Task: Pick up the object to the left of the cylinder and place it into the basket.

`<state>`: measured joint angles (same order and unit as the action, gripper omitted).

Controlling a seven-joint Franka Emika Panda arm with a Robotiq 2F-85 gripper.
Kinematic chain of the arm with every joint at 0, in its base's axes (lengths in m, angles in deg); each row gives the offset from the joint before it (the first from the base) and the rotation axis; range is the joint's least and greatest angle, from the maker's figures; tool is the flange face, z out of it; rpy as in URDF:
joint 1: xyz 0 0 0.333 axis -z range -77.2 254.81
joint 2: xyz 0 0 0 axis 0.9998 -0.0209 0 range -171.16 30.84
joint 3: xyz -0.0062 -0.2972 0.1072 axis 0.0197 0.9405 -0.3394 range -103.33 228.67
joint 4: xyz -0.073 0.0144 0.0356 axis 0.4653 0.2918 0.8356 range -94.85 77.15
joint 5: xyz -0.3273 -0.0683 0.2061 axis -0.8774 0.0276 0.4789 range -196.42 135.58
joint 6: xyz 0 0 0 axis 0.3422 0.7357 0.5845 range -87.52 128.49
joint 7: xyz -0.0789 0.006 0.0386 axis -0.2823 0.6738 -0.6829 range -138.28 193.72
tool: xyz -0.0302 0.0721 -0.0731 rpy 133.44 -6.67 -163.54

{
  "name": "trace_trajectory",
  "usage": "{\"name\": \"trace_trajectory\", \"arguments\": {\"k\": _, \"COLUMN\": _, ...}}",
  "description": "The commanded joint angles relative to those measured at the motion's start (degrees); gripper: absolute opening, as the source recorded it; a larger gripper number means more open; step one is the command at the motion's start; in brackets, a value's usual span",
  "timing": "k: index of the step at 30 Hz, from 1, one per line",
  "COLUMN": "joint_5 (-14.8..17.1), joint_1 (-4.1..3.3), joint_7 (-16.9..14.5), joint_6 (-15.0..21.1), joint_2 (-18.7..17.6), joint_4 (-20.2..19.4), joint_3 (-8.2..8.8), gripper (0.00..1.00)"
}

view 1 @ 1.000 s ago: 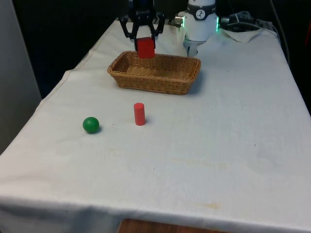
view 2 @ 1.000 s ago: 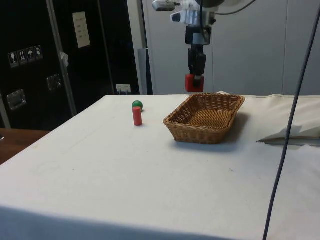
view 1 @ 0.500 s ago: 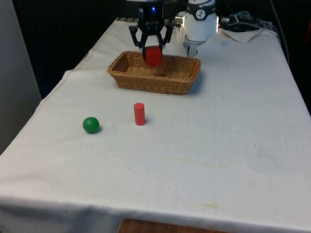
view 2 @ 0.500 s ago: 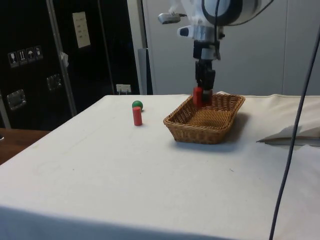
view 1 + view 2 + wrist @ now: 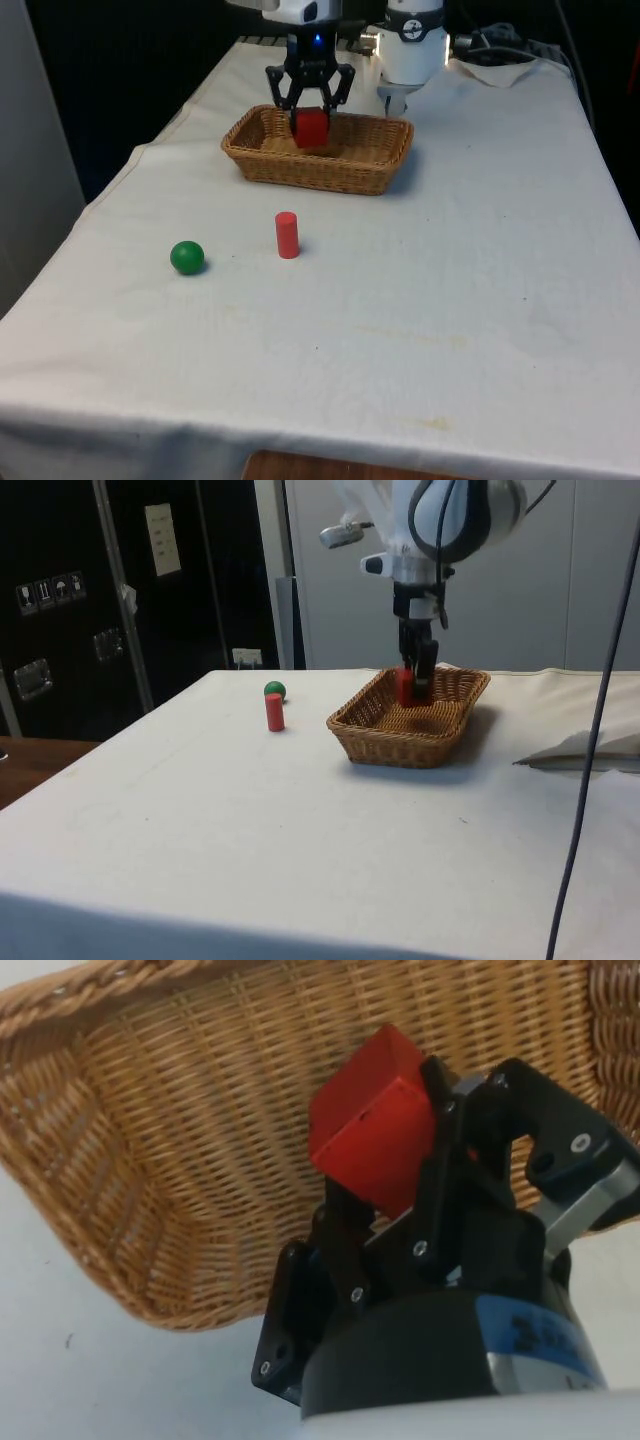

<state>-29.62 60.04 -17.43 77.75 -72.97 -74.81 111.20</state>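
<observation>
So the wicker basket is sitting at the far end of the table, and the gripper is hanging low inside it, clamped on the red block by two opposite faces. Looks like a light, rigid little cube, so gripping its flat sides seems right; the red cylinder and green ball are sitting well apart from the basket.

Handling-symbol labels on the black case

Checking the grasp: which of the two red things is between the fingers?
The red block, held over the basket. The red cylinder stands alone beside the green ball.
</observation>
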Motion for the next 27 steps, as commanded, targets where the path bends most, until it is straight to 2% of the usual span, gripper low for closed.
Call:
{"name": "trace_trajectory", "arguments": {"k": 1, "joint_5": 0.6, "joint_1": -0.11, "joint_7": 0.0, "joint_6": 0.7, "joint_2": -0.6, "joint_4": -0.1, "joint_3": -0.34, "gripper": 0.0}}
{"name": "trace_trajectory", "arguments": {"k": 8, "joint_5": 0.9, "joint_1": -0.11, "joint_7": 1.6, "joint_6": 2.3, "joint_2": -4.4, "joint_4": 0.0, "joint_3": -1.2, "gripper": 0.0}}
{"name": "trace_trajectory", "arguments": {"k": 9, "joint_5": 0.2, "joint_1": -0.17, "joint_7": 1.7, "joint_6": 1.3, "joint_2": -4.5, "joint_4": 0.3, "joint_3": -0.86, "gripper": 0.0}}
{"name": "trace_trajectory", "arguments": {"k": 12, "joint_5": 1.0, "joint_1": 0.0, "joint_7": 2.8, "joint_6": 3.0, "joint_2": -5.7, "joint_4": -0.1, "joint_3": -1.78, "gripper": 0.0}}
{"name": "trace_trajectory", "arguments": {"k": 17, "joint_5": 0.9, "joint_1": 0.06, "joint_7": 3.4, "joint_6": 3.0, "joint_2": -6.4, "joint_4": -0.2, "joint_3": -2.01, "gripper": 0.0}}
{"name": "trace_trajectory", "arguments": {"k": 18, "joint_5": 0.3, "joint_1": -0.17, "joint_7": 3.7, "joint_6": 2.5, "joint_2": -7.0, "joint_4": 0.2, "joint_3": -1.6, "gripper": 0.0}}
{"name": "trace_trajectory", "arguments": {"k": 21, "joint_5": 0.7, "joint_1": 0.0, "joint_7": 3.5, "joint_6": 2.9, "joint_2": -6.6, "joint_4": -0.1, "joint_3": -1.83, "gripper": 0.02}}
{"name": "trace_trajectory", "arguments": {"k": 23, "joint_5": 0.6, "joint_1": -0.06, "joint_7": 3.6, "joint_6": 2.8, "joint_2": -6.6, "joint_4": -0.1, "joint_3": -1.78, "gripper": 0.16}}
{"name": "trace_trajectory", "arguments": {"k": 27, "joint_5": 0.3, "joint_1": -0.17, "joint_7": 3.7, "joint_6": 2.5, "joint_2": -7.0, "joint_4": 0.2, "joint_3": -1.6, "gripper": 0.55}}
